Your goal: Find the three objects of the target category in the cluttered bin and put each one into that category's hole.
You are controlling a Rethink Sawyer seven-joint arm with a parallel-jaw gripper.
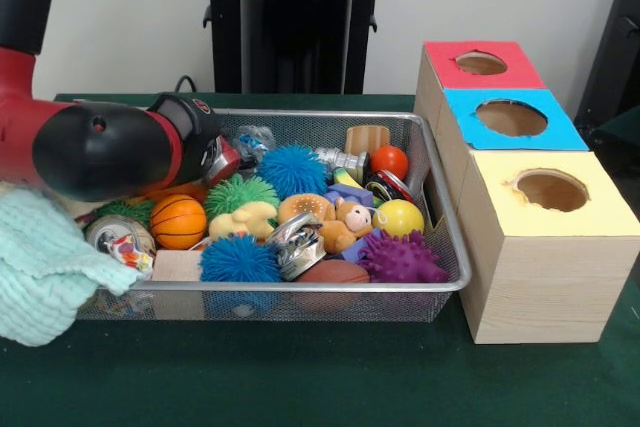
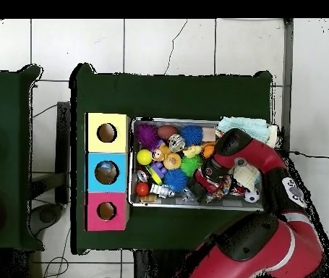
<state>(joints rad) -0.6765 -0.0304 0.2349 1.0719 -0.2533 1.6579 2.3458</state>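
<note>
The cluttered bin [image 1: 300,289] is a silver wire-mesh basket on the green table; it also shows in the overhead view [image 2: 174,205]. It holds two blue spiky balls [image 1: 292,169], a green spiky ball [image 1: 240,193], an orange basketball [image 1: 178,221], a yellow ball [image 1: 398,217], a red ball [image 1: 389,160], a purple spiky toy [image 1: 400,257], crushed cans [image 1: 296,242] and soft toys. My gripper [image 1: 225,159] is low inside the bin's left rear part, beside the far blue spiky ball. In the overhead view my gripper [image 2: 209,178] is among the clutter, its tips hidden.
Three wooden boxes with a round hole each stand right of the bin: red top [image 1: 445,72], blue top [image 1: 470,127], yellow top [image 1: 510,212]. A pale green cloth [image 1: 40,267] hangs over the bin's left end. My arm's wrist [image 1: 95,147] hangs over that end.
</note>
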